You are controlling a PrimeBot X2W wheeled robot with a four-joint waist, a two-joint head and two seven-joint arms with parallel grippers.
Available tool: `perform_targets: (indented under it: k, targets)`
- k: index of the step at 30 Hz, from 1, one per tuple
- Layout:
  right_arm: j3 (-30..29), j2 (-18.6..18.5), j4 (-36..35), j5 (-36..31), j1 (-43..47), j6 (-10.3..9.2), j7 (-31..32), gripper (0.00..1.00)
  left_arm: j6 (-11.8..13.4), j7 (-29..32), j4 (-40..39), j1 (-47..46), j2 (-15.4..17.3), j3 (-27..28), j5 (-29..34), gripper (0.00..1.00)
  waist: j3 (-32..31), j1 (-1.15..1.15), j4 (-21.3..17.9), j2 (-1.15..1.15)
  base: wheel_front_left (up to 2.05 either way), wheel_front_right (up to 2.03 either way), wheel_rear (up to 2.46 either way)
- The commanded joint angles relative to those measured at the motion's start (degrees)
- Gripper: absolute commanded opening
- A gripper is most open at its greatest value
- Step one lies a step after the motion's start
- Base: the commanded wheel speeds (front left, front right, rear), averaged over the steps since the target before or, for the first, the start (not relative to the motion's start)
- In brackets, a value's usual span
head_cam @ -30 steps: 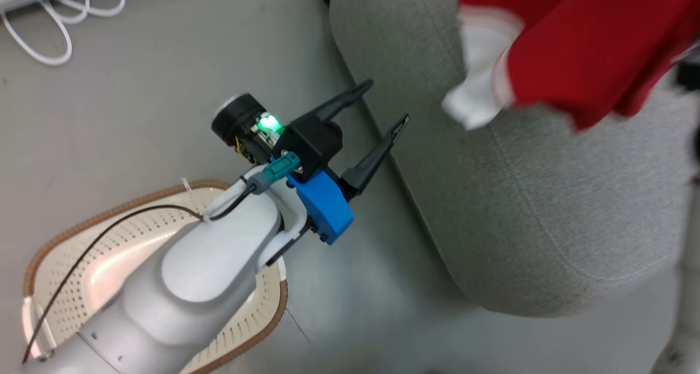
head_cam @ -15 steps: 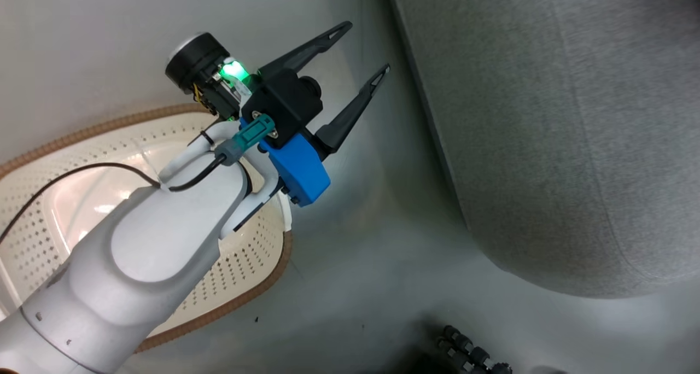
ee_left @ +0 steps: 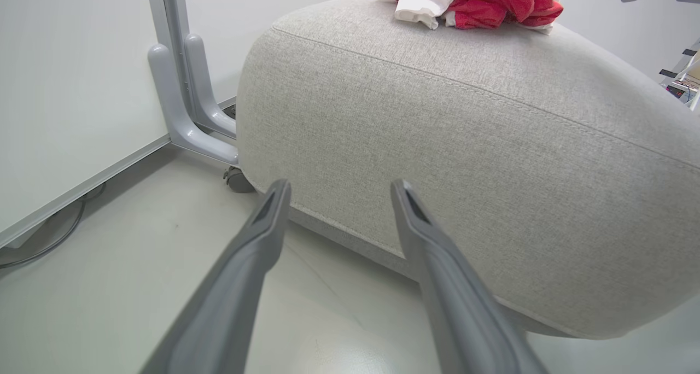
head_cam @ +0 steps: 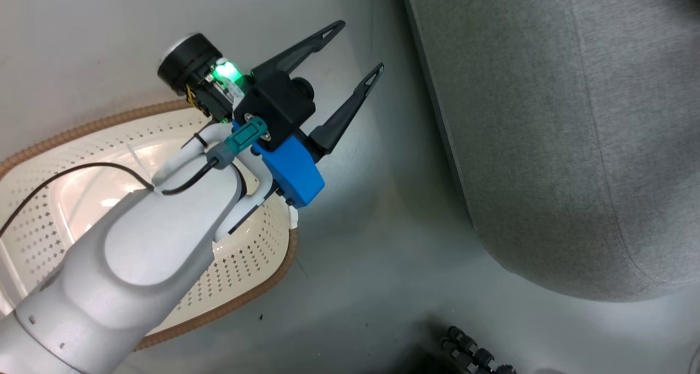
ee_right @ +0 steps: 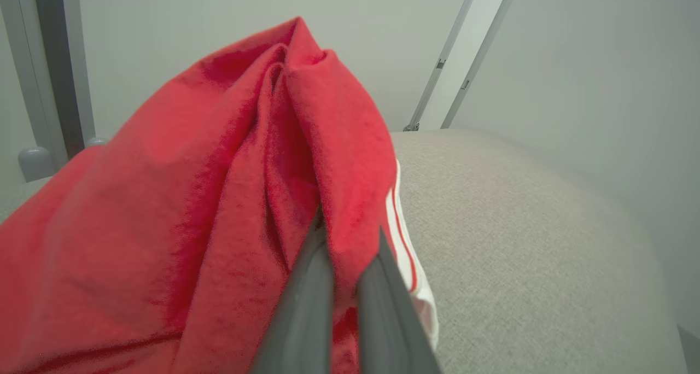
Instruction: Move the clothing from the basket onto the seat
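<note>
One basket (head_cam: 261, 244) sits on the floor under the left gripper (head_cam: 361, 46), whose two fingers spread wide around nothing. Beyond it, one seat (ee_left: 437, 144) bears one red bundle of clothing (ee_left: 486, 2). The right gripper (ee_right: 349, 229) pinches a fold of it tightly.

In the head view the pale left forearm (head_cam: 158, 243) rose slantwise from the lower left corner. A black cable (head_cam: 71, 169) ran along it to the wrist, where a blue block (head_cam: 290, 169) and a lit green lamp (head_cam: 221, 70) sat behind the left gripper (head_cam: 359, 46). That gripper's two dark fingers (head_cam: 348, 105) stood wide apart with nothing between them. The right gripper (ee_right: 350, 234) was pinched tight on a fold of red clothing (ee_right: 180, 199), its fingers lying side by side.
</note>
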Motion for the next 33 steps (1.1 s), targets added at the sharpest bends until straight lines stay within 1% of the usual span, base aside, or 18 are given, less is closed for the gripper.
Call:
perform_targets:
  k: [1, 4, 8, 12, 13, 14, 15, 16, 19, 22, 24, 28, 33]
  targets:
    - [0.16, 0.39, -0.74, 0.54, 1.86, -0.06, -0.04, 1.00, 0.24, -0.71, 0.35, 0.96, 0.01, -0.06, -0.22, 1.00, -1.68, -0.01, -0.21, 0.00, 0.00, 0.00, 0.00]
    - [1.17, 0.56, -3.67, 0.55, 4.90, -0.06, -0.04, 1.00, 0.43, -2.13, 1.17, 1.82, -0.64, -0.10, -0.72, 1.00, -4.49, -0.01, -0.01, 0.00, 0.00, 0.00, 0.00]
    - [2.92, 1.22, -9.80, -0.11, 10.46, -0.06, -0.05, 1.00, 1.13, -4.96, 3.25, 4.29, -2.02, 0.47, -2.30, 1.00, -9.90, -0.01, 0.73, 0.00, 0.00, 0.00, 0.00]
    - [7.07, 2.86, -16.15, -0.87, 15.53, -0.06, -0.04, 1.00, 2.55, -7.83, 6.09, 8.26, -3.28, 2.15, -4.48, 1.00, -16.89, -0.01, 2.14, 0.00, 0.00, 0.00, 0.00]
    - [8.03, 3.04, -17.33, -0.67, 16.62, -0.06, -0.03, 1.00, 2.99, -8.16, 6.23, 8.90, -3.64, 2.62, -4.98, 1.00, -17.77, -0.01, 2.36, 0.00, 0.00, 0.00, 0.00]
    - [9.66, 3.61, -18.74, -0.40, 17.02, -0.06, -0.05, 1.00, 3.39, -8.64, 6.84, 9.39, -3.40, 3.38, -5.22, 1.00, -19.00, -0.01, 2.82, 0.00, 0.00, 0.00, 0.00]
    - [11.33, 3.56, -19.59, -0.72, 18.34, -0.04, -0.04, 1.00, 3.73, -8.97, 7.60, 11.26, -3.82, 4.03, -6.01, 1.00, -21.71, -0.01, 3.95, 0.00, 0.00, 0.00, 0.00]
    - [13.14, 3.47, -20.31, -0.11, 19.49, -0.05, -0.03, 1.00, 4.21, -9.22, 7.76, 12.33, -3.89, 4.95, -6.43, 1.00, -23.03, -0.01, 4.59, 0.00, 0.00, 0.00, 0.00]
    - [17.94, 3.70, -22.03, 1.03, 22.19, -0.05, -0.04, 1.00, 5.90, -9.64, 7.57, 15.45, -3.69, 9.11, -7.39, 1.00, -27.48, -0.01, 7.18, 0.00, 0.00, 0.00, 0.00]
    - [22.99, 4.17, -23.04, 1.92, 24.63, -0.06, -0.04, 1.00, 7.71, -9.59, 4.86, 20.18, -3.28, 15.34, -6.60, 1.00, -30.88, -0.01, 9.74, 0.00, 0.00, 0.00, 0.00]
    - [25.77, 4.53, -23.22, 2.64, 26.09, -0.06, -0.04, 1.00, 8.44, -9.60, 3.02, 23.67, -3.37, 19.45, -5.83, 1.00, -32.86, -0.01, 11.32, 0.00, 0.00, 0.00, 0.00]
    - [30.67, 5.55, -23.63, 4.04, 29.11, -0.06, -0.04, 1.00, 8.62, -9.61, 0.25, 30.29, -4.10, 26.97, -3.66, 1.00, -36.35, -0.01, 14.21, 0.00, 0.00, 0.00, 0.00]
    - [34.46, 6.94, -23.37, 5.49, 33.48, -0.06, -0.04, 1.00, 7.42, -9.59, -1.80, 38.15, -6.04, 34.43, -0.38, 1.00, -39.81, -0.01, 17.06, 0.00, 0.00, 0.00, 0.00]
